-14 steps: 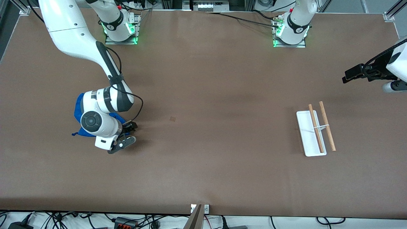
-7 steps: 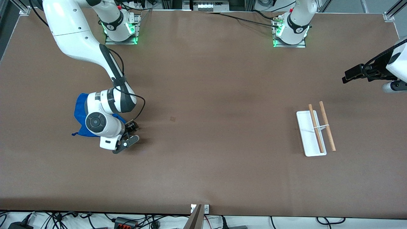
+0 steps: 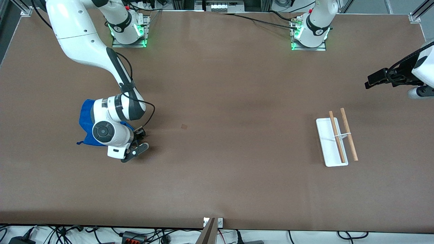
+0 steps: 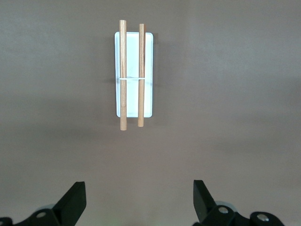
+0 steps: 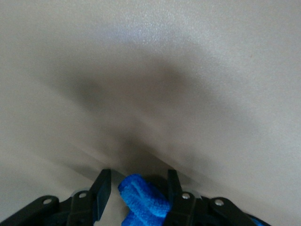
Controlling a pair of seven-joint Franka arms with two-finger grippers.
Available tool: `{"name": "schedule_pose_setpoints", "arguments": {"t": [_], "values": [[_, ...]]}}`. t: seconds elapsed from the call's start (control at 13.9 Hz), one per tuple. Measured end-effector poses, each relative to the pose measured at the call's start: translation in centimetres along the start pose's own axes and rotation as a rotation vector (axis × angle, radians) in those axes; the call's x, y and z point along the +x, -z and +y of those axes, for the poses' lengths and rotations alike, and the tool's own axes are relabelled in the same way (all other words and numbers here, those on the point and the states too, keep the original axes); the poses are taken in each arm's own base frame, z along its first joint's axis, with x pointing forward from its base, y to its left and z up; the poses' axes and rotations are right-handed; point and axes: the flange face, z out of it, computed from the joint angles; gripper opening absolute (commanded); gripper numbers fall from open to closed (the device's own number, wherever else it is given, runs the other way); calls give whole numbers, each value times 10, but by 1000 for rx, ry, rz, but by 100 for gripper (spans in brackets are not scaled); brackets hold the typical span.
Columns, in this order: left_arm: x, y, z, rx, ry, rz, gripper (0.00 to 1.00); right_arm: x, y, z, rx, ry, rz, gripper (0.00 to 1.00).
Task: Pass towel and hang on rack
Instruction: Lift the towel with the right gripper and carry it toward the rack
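The blue towel (image 3: pixel 86 119) lies bunched on the table toward the right arm's end, mostly hidden under the right wrist. My right gripper (image 3: pixel 137 141) is low at the towel's edge. In the right wrist view its fingers (image 5: pixel 101 190) stand apart around a fold of the towel (image 5: pixel 143 200); the fold touches one finger and a gap shows at the other. The rack (image 3: pixel 335 140), a white base with two wooden dowel bars, stands toward the left arm's end and also shows in the left wrist view (image 4: pixel 134 75). My left gripper (image 3: pixel 373 78) waits open and empty up in the air, its fingertips spread wide in its wrist view (image 4: pixel 138 197).
The brown table (image 3: pixel 220 101) carries a small dark mark (image 3: pixel 184 126) near its middle. Cables and a post (image 3: pixel 208 232) sit along the edge nearest the front camera. The arm bases (image 3: pixel 129 32) stand at the edge farthest from it.
My right arm has shifted slightly toward the table's middle, and its gripper has settled at the towel's edge. The towel, the rack and my left arm have not moved.
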Motion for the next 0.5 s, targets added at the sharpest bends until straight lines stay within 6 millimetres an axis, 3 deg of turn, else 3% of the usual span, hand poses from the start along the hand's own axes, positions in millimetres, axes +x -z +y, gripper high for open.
{"name": "schedule_pose_setpoints", "arguments": {"t": [0.22, 0.5], "values": [[0, 0, 0, 0, 0, 0, 100, -1, 2, 3, -6, -1, -3, 0], [0, 0, 0, 0, 0, 0, 100, 1, 6, 0, -2, 5, -17, 0]]}}
